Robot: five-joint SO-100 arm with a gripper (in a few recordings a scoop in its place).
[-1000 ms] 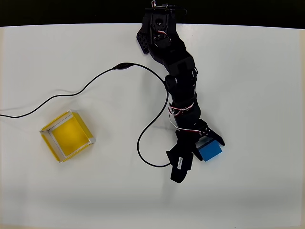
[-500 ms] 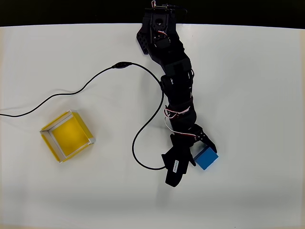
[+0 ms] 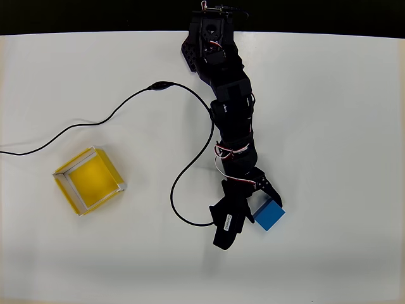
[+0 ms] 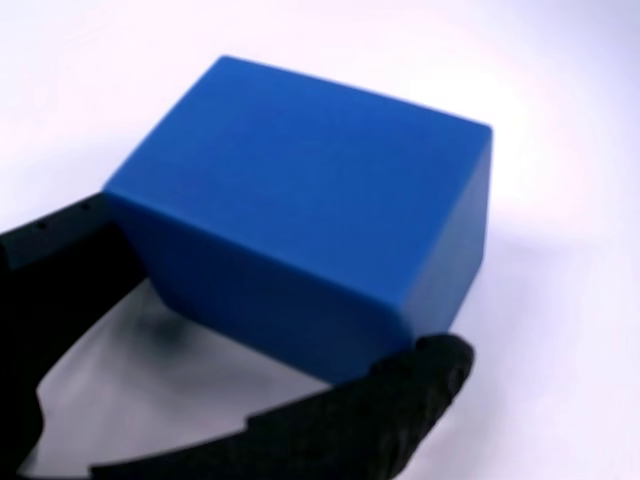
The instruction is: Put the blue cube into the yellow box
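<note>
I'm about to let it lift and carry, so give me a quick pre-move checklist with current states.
1. blue cube between the fingers of the pincer: ok, one finger at each side in the wrist view.
2. Fingers firmly clamped on the cube: cannot tell.
3. Cube off the table: cannot tell.
4. yellow box upright, with nothing in it: ok.
5. Straight path leftward to the box: not ok, the black cable loops across it in the overhead view.

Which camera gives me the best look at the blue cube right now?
The wrist view: the blue cube looms large there, with a dark finger at its lower corner. In the overhead view the blue cube is small and partly under the tool.
</note>
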